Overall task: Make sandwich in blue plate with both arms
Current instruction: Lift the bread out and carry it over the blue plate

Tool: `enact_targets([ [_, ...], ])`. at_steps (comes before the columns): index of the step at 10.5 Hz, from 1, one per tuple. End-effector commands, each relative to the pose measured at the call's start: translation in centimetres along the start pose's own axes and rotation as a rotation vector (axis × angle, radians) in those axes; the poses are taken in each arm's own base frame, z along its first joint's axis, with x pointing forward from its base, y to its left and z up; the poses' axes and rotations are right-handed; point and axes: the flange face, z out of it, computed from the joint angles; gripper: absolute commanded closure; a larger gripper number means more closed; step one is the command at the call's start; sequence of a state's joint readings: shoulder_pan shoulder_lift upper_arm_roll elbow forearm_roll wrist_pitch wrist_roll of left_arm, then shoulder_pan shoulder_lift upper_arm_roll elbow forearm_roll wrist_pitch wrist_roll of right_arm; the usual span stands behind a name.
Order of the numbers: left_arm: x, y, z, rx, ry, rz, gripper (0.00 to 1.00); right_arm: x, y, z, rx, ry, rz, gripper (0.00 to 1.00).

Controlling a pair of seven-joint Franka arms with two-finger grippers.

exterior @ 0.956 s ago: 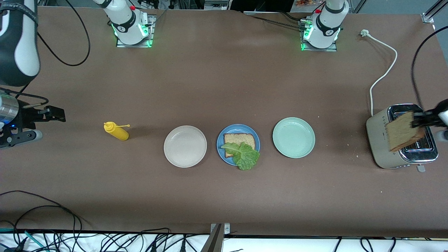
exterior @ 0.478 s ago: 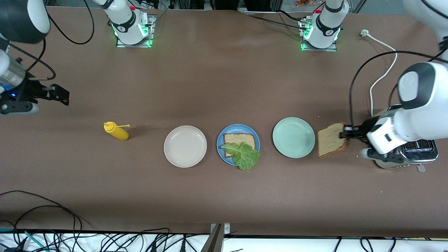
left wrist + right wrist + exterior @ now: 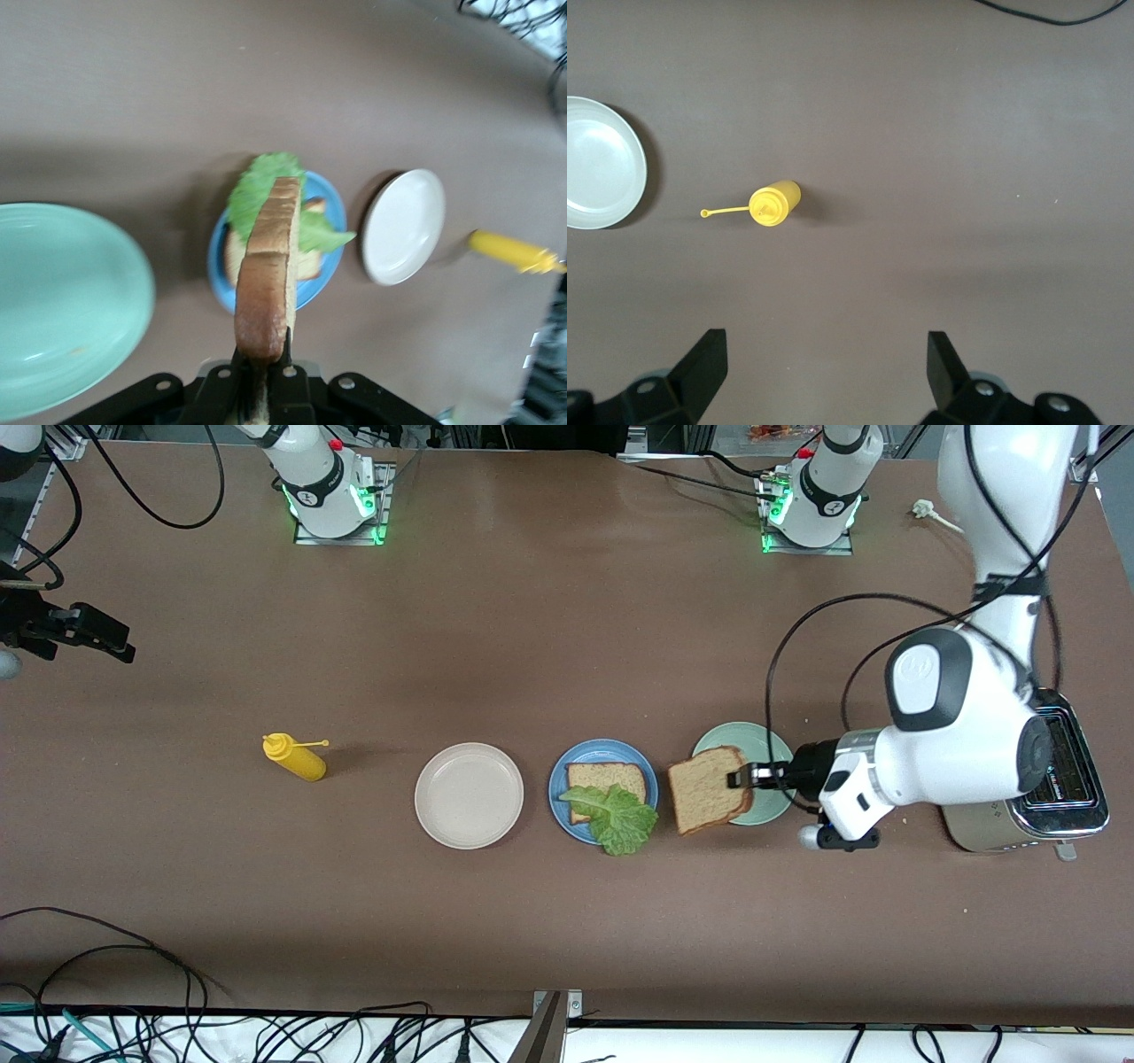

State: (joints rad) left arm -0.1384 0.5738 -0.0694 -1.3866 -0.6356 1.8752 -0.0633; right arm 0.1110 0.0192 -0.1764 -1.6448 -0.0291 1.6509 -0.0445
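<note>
The blue plate [image 3: 559,779] holds one toasted bread slice [image 3: 607,778] with a ruffled lettuce leaf [image 3: 622,821] lying over its nearer part. My left gripper [image 3: 740,778] is shut on the edge of a second bread slice [image 3: 707,790]. That slice hangs on edge over the mint-green plate's rim and the gap to the blue plate. In the left wrist view the held slice [image 3: 266,266] stands in front of the blue plate [image 3: 323,274] and lettuce [image 3: 261,177], clamped in the left gripper [image 3: 264,363]. My right gripper [image 3: 111,638] hangs open over bare table at the right arm's end, empty [image 3: 826,345].
A mint-green plate [image 3: 766,744] lies beside the blue plate toward the left arm's end, a pale beige plate [image 3: 469,795] on its right-arm side. A yellow squeeze bottle [image 3: 297,758] stands past the beige plate. A silver toaster [image 3: 1063,788] sits under the left arm. Cables line the front edge.
The left arm has carried the bread slice from above the toaster, to over the mint-green plate's rim, just beside the blue plate. The right gripper has drawn back toward the table's edge.
</note>
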Motion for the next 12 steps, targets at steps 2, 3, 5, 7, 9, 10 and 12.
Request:
enact_targets([
  [2, 2.0, 2.1, 9.1, -0.170, 0.016, -0.117, 1.00, 0.7, -0.3, 0.8, 0.031, -0.034, 0.001, 0.00],
  [3, 2.2, 2.7, 10.7, -0.210, 0.034, -0.191, 1.00, 0.9, -0.5, 1.7, 0.030, -0.051, -0.002, 0.00],
  [5, 1.8, 4.1, 13.4, -0.232, 0.045, -0.225, 1.00, 2.2, -1.2, 4.2, 0.013, -0.089, -0.005, 0.00],
  [7, 1.6, 3.9, 14.9, -0.220, 0.033, -0.226, 1.00, 2.2, -1.4, 4.4, 0.013, -0.090, -0.007, 0.00],
  [9, 1.7, 3.1, 16.0, -0.213, 0.021, -0.236, 1.00, 2.2, -1.4, 4.5, 0.020, -0.095, -0.004, 0.00],
  [10, 1.7, 2.6, 16.6, -0.207, 0.014, -0.237, 1.00, 2.2, -1.4, 4.5, 0.020, -0.096, -0.004, 0.00],
  [12, 1.7, 1.8, 17.5, -0.197, 0.004, -0.240, 0.78, 2.3, -1.5, 4.6, 0.021, -0.096, -0.006, 0.00],
])
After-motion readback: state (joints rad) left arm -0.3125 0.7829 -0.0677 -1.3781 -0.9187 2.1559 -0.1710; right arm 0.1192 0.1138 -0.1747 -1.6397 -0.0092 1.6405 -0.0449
